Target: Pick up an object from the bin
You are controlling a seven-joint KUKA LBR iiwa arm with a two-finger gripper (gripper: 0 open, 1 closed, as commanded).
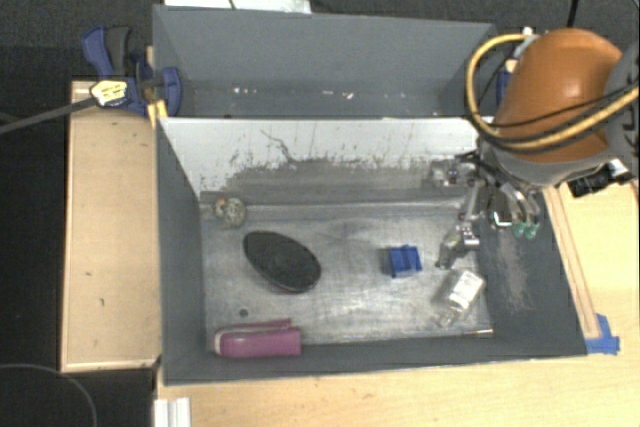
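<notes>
Grey metal bin (182, 255) is sitting open under the camera, its floor scuffed and carrying a handful of loose things spread well apart. The arm is leaning in over the bin's right side, its wrist wearing a rounded orange cover (556, 80) with yellow and black cables (483, 95) looping around it. Gripper (453, 255) is hanging low in the right part of the bin, pointing down toward the floor and a little toward the view's left. Open or closed: cannot tell, as the metalwork at the tip is running together against the grey floor. The nearest thing is a small pale object (459, 293), partly clear and whitish, lying tilted on the floor near the right front corner. It is sitting just in front of the gripper's tip, and whether the two are touching or apart cannot be told. A small blue block (402, 261) is lying just beside the gripper on the view's left, clear of it, roughly at mid-floor. Farther left, well apart from the gripper, a flat black oval object (283, 261) with a dull, grainy top is resting on the floor at a slant. A maroon oblong thing (258, 343) is lying along the front wall near the left front corner. A small round greyish thing (232, 209) is sitting at the back left of the floor, at the foot of the back wall.
</notes>
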